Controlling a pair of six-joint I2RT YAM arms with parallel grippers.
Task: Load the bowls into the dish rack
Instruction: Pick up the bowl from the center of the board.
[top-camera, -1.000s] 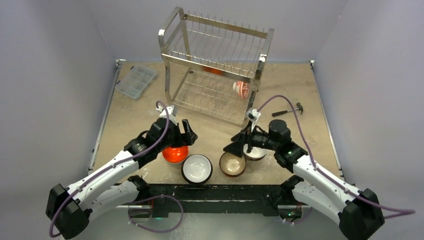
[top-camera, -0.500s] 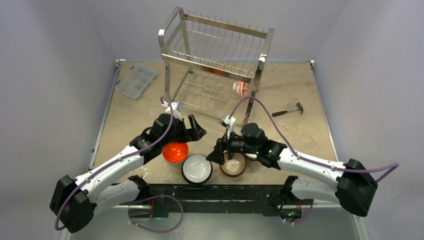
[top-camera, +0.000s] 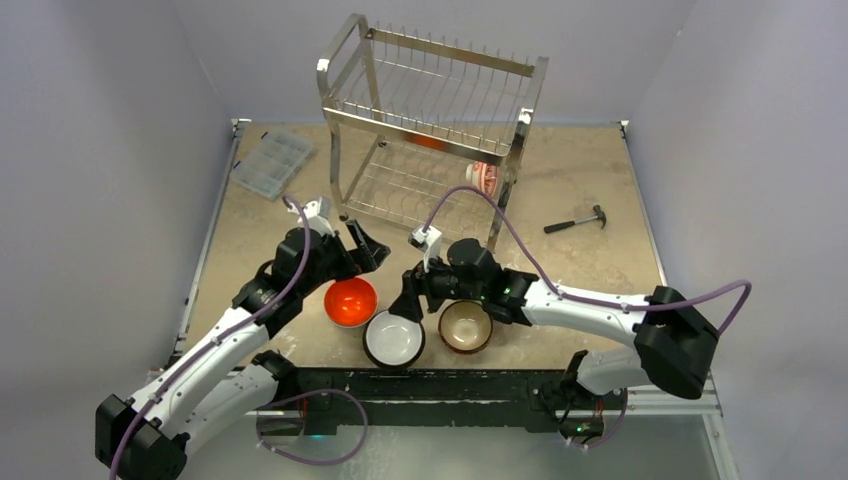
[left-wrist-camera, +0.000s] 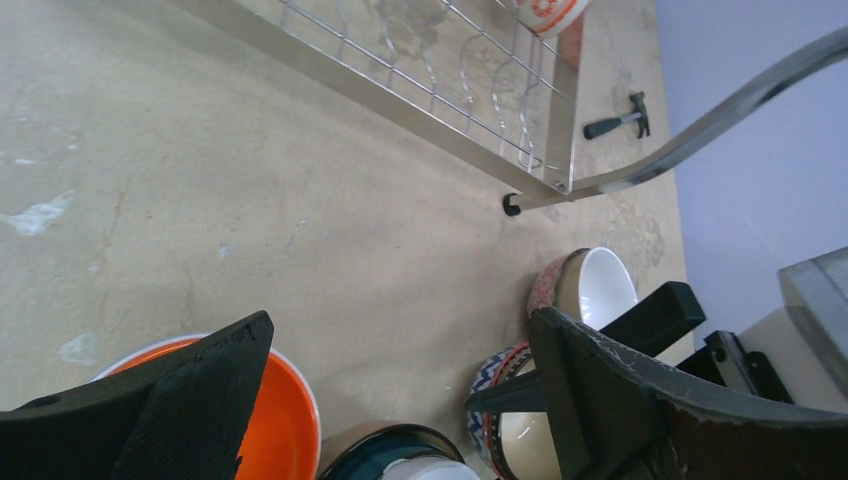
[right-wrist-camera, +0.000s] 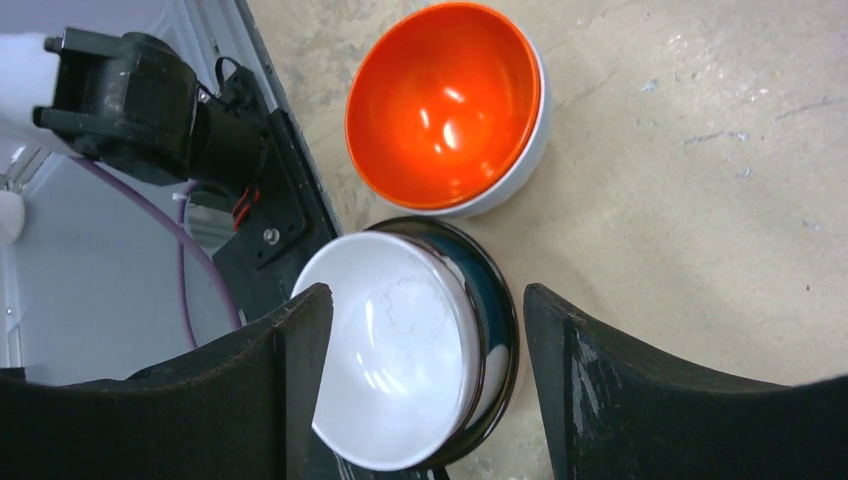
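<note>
Spread right gripper held over the dark-rimmed white bowl, in front of the dish rack
Judged slick and breakable, best pinched at its rim; left gripper likewise spread

Orange bowl, beneath the left end effector: glossy orange-red inside, white outside.
Dark bowl, under the right end effector: white inside, shiny teal-black outside.
Patterned bowl, right of the left end effector: blue zigzag outside, cream inside.
Speckled bowl, beyond it: red-brown speckle outside, white inside.
Surface: mottled beige.
Both end effectors: black.
</note>
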